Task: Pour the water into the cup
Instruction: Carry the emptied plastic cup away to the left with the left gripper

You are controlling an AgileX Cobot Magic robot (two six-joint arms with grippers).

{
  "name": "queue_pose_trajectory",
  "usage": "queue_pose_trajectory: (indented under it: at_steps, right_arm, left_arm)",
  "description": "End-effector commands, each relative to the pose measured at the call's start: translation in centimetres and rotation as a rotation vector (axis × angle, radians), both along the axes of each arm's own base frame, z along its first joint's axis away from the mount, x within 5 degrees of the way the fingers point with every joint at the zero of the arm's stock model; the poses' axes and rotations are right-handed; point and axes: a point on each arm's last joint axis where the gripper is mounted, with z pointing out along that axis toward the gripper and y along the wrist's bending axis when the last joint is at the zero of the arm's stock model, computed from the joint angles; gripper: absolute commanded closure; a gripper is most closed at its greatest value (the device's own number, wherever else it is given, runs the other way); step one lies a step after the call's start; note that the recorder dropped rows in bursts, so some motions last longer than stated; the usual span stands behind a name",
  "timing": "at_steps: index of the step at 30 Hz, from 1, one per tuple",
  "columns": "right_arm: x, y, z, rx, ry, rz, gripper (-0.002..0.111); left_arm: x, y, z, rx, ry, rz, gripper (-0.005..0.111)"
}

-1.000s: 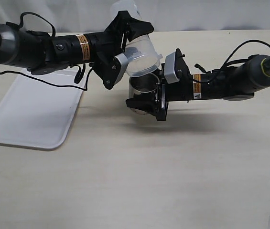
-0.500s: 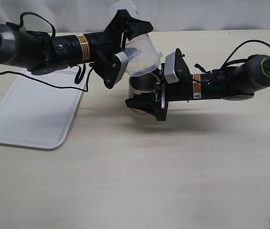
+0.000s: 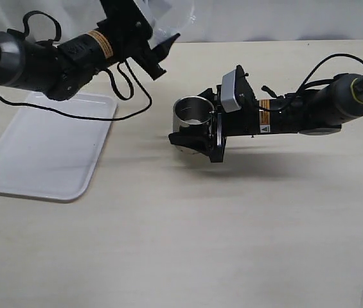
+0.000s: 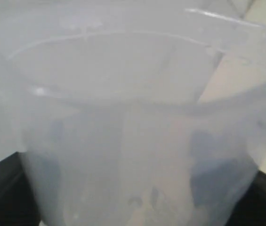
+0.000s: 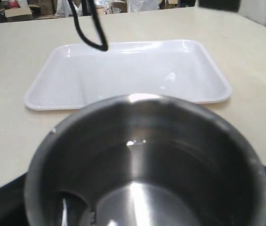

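Note:
The brushed-steel cup (image 3: 192, 114) stands upright mid-table, held in my right gripper (image 3: 191, 138), whose black jaws are shut on its wall. In the right wrist view the cup (image 5: 147, 165) fills the lower middle of the frame; a faint clear water line (image 5: 135, 142) glints inside it. My left gripper (image 3: 144, 40) is shut on the translucent plastic beaker (image 3: 165, 16), raised at the back left, well away from the cup. The beaker (image 4: 133, 132) fills the left wrist view and the black fingers show at both lower corners.
A white tray (image 3: 46, 151) lies on the table at the left; it also shows beyond the cup in the right wrist view (image 5: 128, 70). Black cables hang from the left arm (image 3: 40, 58) over the tray's far end.
My left arm has swung the beaker up and back to the left, away from over the cup. The right gripper and the cup have stayed put.

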Motion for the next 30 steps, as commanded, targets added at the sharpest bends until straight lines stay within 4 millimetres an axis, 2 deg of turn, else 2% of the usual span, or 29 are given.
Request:
queue_pose_trajectory:
  at_steps: [1, 5, 9, 19, 26, 30]
  right_arm:
    - [0.1, 0.1, 0.7, 0.033, -0.018, 0.012, 0.104]
    - [0.1, 0.1, 0.7, 0.033, -0.018, 0.012, 0.104]
    - [0.1, 0.1, 0.7, 0.033, -0.018, 0.012, 0.104]
    - [0.0, 0.1, 0.7, 0.031, -0.019, 0.015, 0.104]
    - [0.0, 0.1, 0.7, 0.031, -0.019, 0.015, 0.104]
    - [0.0, 0.1, 0.7, 0.031, -0.019, 0.015, 0.104]
  left_arm:
    - [2.4, 3.7, 0.6, -0.186, 0.216, 0.219, 0.107]
    - [4.4, 8.4, 1.3, -0.379, 0.314, 0.355, 0.107]
    - [5.6, 12.7, 1.5, -0.466, 0.374, 0.476, 0.107]
    - [6.0, 22.7, 1.1, -0.535, 0.372, 0.696, 0.107]
    - [5.5, 27.8, 0.4, -0.555, 0.355, 0.800, 0.107]
    - [5.4, 29.4, -1.4, -0.572, 0.388, 0.843, 0.107]
